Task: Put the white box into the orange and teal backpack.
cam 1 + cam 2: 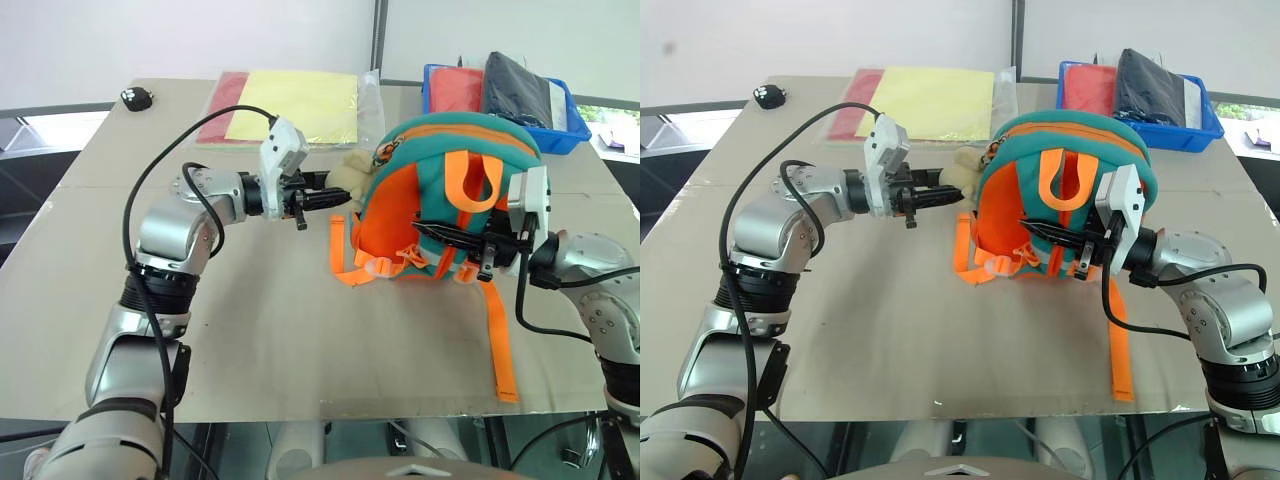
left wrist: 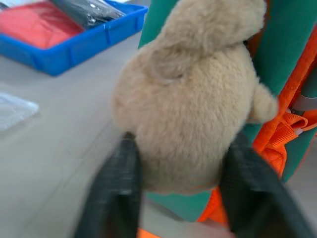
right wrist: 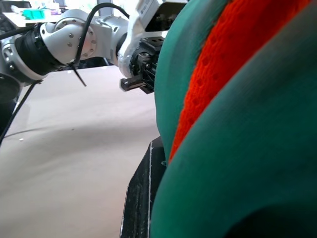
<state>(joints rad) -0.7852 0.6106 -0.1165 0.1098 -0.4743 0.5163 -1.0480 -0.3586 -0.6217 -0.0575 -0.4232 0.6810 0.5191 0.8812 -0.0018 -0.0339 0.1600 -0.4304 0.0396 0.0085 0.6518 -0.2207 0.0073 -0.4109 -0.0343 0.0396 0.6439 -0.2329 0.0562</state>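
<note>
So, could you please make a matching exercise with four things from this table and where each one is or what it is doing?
Things:
1. plush charm
2. blue tray
3. right gripper
4. clear sleeve

Places or states:
a. lying flat at the table's far edge, holding yellow and red sheets
b. between the left gripper's fingers
c. shut on the backpack
d. far right corner of the table

Pairs: 1-b, 2-d, 3-c, 4-a
</note>
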